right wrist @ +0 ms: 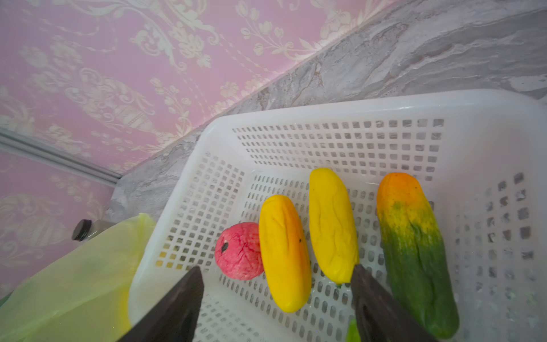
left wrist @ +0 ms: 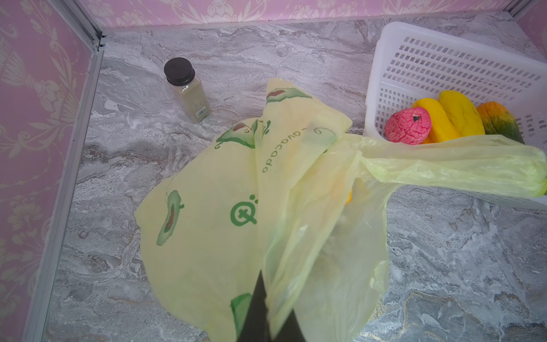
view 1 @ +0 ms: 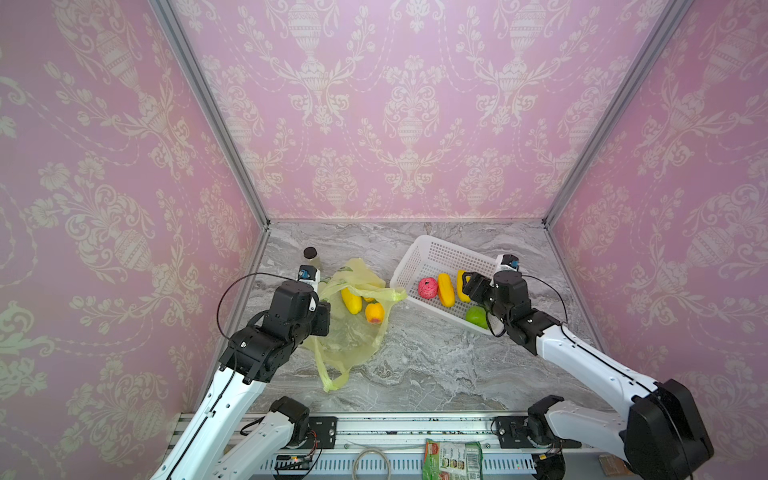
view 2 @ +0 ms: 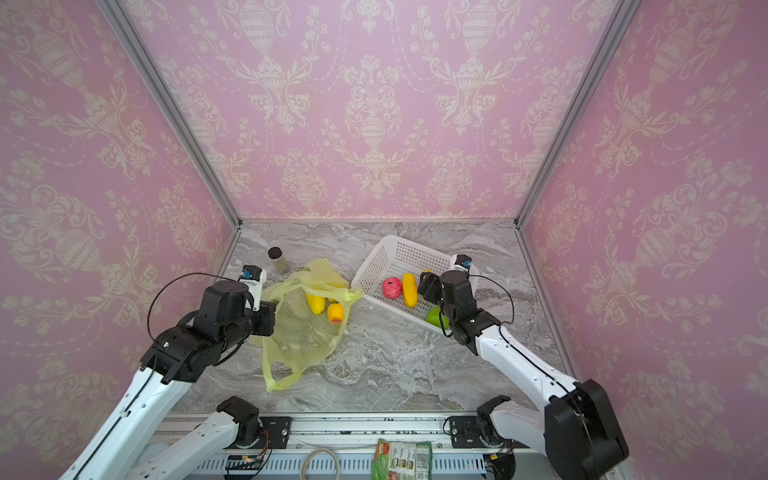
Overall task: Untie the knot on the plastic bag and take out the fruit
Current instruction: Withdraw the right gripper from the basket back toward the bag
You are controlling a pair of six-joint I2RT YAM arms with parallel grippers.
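The plastic bag [view 1: 353, 336] [left wrist: 201, 222] lies open on the marble table, left of centre. No knot is in view, and its handle loops [view 1: 332, 382] lie apart. My left gripper [left wrist: 275, 291] is shut on the bag's edge. A yellow oblong [view 1: 351, 300] and an orange-yellow round fruit [view 1: 374, 312] show inside the bag. My right gripper [right wrist: 276, 268] [view 1: 471, 286] hangs open and empty over the white basket [view 1: 440, 253]. The basket holds a pink ball [right wrist: 238, 251], two yellow oblongs [right wrist: 284, 251] and a green-orange piece [right wrist: 414, 251].
A small bottle with a black cap [view 1: 311, 258] [left wrist: 188, 88] stands behind the bag near the left wall. A green fruit [view 1: 476, 316] lies at the basket's near end. A snack packet [view 1: 452, 459] rests on the front rail. Pink walls close three sides.
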